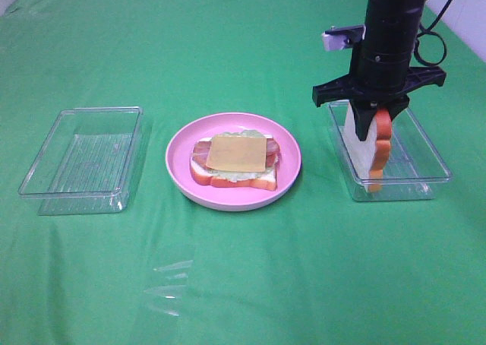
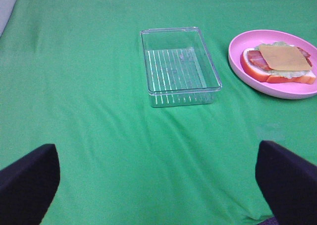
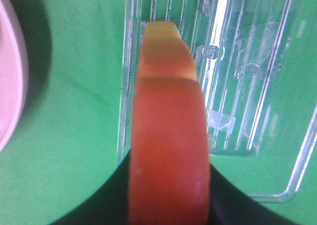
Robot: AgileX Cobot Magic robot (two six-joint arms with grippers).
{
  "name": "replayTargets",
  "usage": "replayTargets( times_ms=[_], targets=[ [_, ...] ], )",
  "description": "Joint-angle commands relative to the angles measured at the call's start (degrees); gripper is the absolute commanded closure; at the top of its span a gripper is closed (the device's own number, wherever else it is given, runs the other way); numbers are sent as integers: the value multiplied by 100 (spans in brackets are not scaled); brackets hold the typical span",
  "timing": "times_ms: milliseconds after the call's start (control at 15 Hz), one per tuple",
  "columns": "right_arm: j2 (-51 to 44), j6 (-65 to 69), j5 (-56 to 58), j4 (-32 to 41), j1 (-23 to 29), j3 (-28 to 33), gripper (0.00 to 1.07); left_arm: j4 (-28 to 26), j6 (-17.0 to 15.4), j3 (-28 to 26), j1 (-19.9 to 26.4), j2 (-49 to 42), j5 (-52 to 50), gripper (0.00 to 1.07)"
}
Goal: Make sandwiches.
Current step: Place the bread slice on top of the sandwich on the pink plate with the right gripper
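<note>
Sandwich (image 1: 235, 163) open-faced on pink plate (image 1: 182, 179), cheese topmost. We see right gripper (image 1: 372, 117) clamping upright bread slice (image 1: 376, 144) over right tray (image 1: 433, 174); fingertips hidden. Left gripper (image 2: 158, 185) spread wide, tips cut off.

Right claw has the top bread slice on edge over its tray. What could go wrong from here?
1. The right claw grips the bread slice on edge, hanging vertically. It may have to be tilted flat before release, or it could topple off the stack.
2. The cheese square lies loose on top of the open sandwich; a sliding placement could push it askew.
3. The slice's lower edge looks below the rim of the right tray, so moving sideways before lifting could catch the wall.
</note>
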Motion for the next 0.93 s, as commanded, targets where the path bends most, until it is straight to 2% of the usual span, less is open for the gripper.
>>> replayTargets(
  times_ms=[67, 267, 400, 467, 533, 600, 667, 800, 867, 933],
  targets=[
    [-762, 34, 275, -46, -23, -23, 107, -29, -11, 11, -23, -109, -52, 6],
    [-1438, -11, 521, -23, -23, -11, 107, -29, -11, 11, -23, -109, -52, 6],
    [-1851, -11, 298, 229, -23, 138, 107, -29, -11, 11, -23, -109, -52, 6],
    [-2114, -17, -17, 573, -23, 407, 107, -29, -11, 11, -23, -109, -52, 6],
    [-2515, -533, -877, 1679, -23, 1152, 107, -29, -11, 11, -23, -109, -52, 6],
    [-2555, -1089, -1134, 2573, -23, 1404, 107, -29, -11, 11, -23, -109, -52, 6],
    [-2521, -1341, -1163, 2888, -23, 1461, 107, -29, -11, 11, -23, -109, -52, 6],
    [-2229, -2286, -1220, 3971, -23, 1490, 107, -29, -11, 11, -23, -109, -52, 6],
    [-2137, -2441, -1283, 4211, -23, 1484, 107, -29, -11, 11, -23, -109, -52, 6],
    [-1673, -2934, -1455, 5013, -23, 1369, 107, -29, -11, 11, -23, -109, -52, 6]
  ],
)
